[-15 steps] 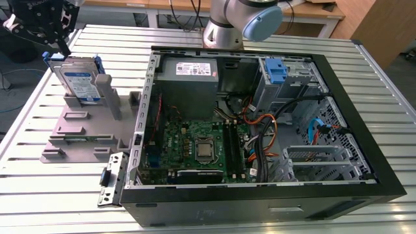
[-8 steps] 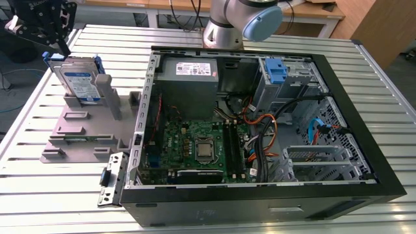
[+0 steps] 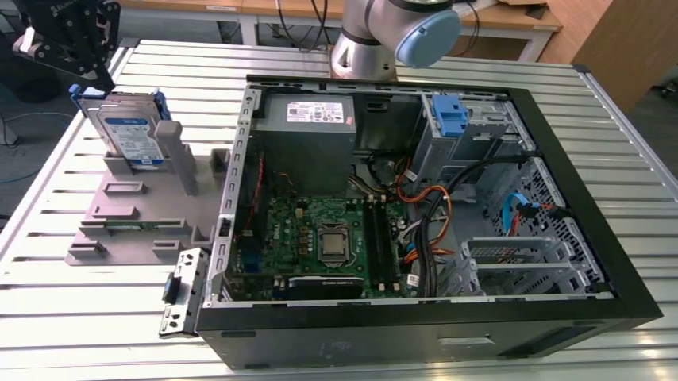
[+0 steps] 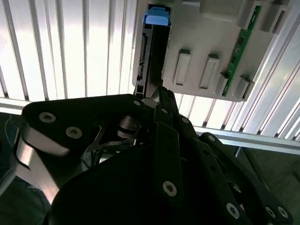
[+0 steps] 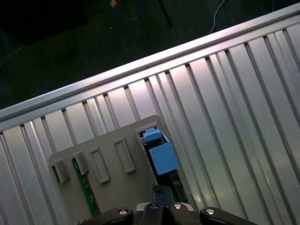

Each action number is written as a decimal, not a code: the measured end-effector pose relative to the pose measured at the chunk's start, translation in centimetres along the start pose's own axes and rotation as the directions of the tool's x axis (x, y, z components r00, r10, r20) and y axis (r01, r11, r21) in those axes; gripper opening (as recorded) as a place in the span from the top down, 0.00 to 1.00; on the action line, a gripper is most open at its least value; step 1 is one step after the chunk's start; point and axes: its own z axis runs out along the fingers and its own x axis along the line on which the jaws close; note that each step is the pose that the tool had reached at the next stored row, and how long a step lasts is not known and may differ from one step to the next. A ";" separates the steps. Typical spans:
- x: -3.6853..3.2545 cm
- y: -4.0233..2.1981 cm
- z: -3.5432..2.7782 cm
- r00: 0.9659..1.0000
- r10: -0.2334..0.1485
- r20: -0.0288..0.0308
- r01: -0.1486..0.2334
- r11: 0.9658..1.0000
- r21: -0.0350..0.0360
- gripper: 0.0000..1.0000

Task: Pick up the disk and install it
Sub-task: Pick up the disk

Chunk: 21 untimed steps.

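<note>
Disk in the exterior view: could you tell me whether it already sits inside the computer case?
No, the disk stands upright in the grey holder outside the case.

Slatted metal table (image 3: 63, 317) bears grey holder (image 3: 127, 214) and open computer case (image 3: 424, 337).

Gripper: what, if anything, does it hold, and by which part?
It cannot be told. The gripper is at the top edge of the disk, which stands upright in the grey holder.
</note>
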 end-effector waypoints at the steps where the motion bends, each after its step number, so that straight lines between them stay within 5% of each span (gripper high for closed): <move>1: 0.00 0.00 0.01 1.000 -0.017 -0.001 0.017 1.000 -0.001 0.89; 6: 0.00 0.00 0.03 0.996 -0.085 -0.003 0.085 0.996 -0.003 0.89; 16: -0.01 -0.01 0.04 0.996 -0.089 -0.003 0.089 0.996 -0.003 0.89; 21: -0.01 -0.04 0.07 0.991 -0.130 -0.004 0.130 0.991 -0.004 0.89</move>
